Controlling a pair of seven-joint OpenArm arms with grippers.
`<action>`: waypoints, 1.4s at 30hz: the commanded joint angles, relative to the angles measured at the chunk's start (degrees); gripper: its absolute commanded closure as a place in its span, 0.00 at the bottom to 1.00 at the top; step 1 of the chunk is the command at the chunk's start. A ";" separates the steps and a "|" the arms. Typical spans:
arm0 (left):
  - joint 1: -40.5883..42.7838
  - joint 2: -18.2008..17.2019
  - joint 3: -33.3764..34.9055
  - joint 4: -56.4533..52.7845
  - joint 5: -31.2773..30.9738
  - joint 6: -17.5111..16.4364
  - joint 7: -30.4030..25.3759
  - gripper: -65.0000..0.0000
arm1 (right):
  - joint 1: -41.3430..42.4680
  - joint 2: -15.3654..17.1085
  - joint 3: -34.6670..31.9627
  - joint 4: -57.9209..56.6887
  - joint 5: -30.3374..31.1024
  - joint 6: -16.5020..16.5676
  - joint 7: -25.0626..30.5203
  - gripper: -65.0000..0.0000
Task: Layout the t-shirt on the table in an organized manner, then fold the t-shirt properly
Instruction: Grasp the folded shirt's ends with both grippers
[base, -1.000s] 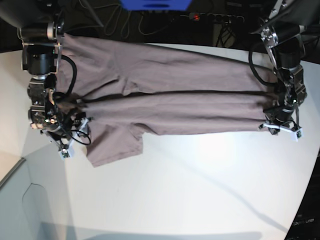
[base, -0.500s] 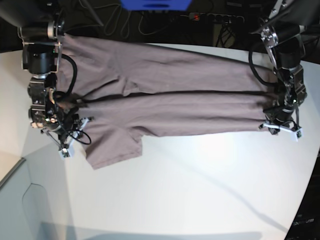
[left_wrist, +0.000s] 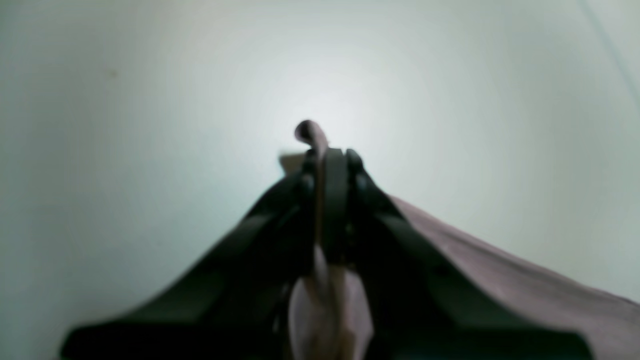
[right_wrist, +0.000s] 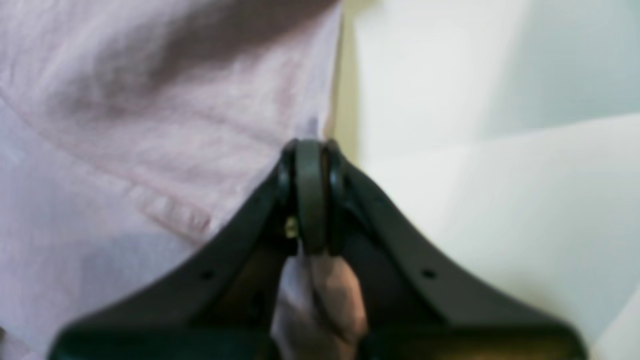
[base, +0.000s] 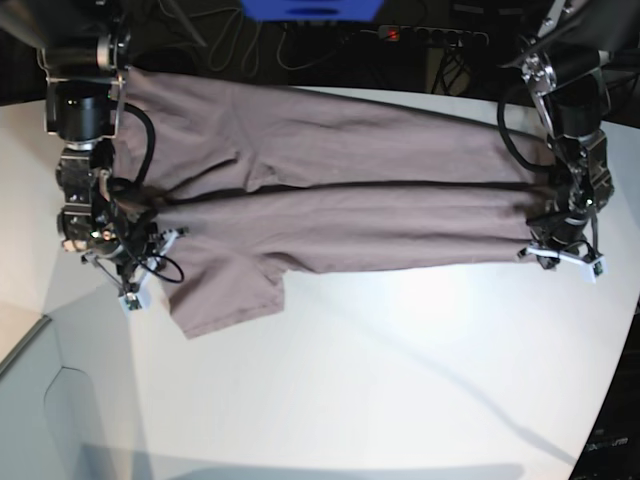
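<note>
Both ends pinched, shirt (base: 330, 195) stretched from 9 to 3 o'clock.
I've left gripper (left_wrist: 327, 165) and right gripper (right_wrist: 310, 155) clamped on cloth; next, lay it flat on the table (base: 400, 380).

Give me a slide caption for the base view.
Both hands pinch the dusty mauve cotton t-shirt stretched across the white table.

A robotics lab: white table (base: 400, 380), power strip (base: 425, 35) and tangled cables (base: 250, 45) behind it.
</note>
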 joint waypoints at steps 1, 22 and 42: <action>-0.85 -0.84 -0.14 0.82 -0.01 0.15 0.13 1.00 | 0.82 0.41 0.15 0.91 0.11 0.11 0.31 1.00; -0.76 -0.84 -0.14 0.82 -0.01 0.15 0.13 1.00 | 0.64 0.41 0.15 0.91 0.11 0.11 0.05 1.00; -0.68 -1.72 -0.14 0.91 -0.01 -0.02 0.13 1.00 | -1.38 -0.74 0.24 7.86 0.11 -0.07 0.49 1.00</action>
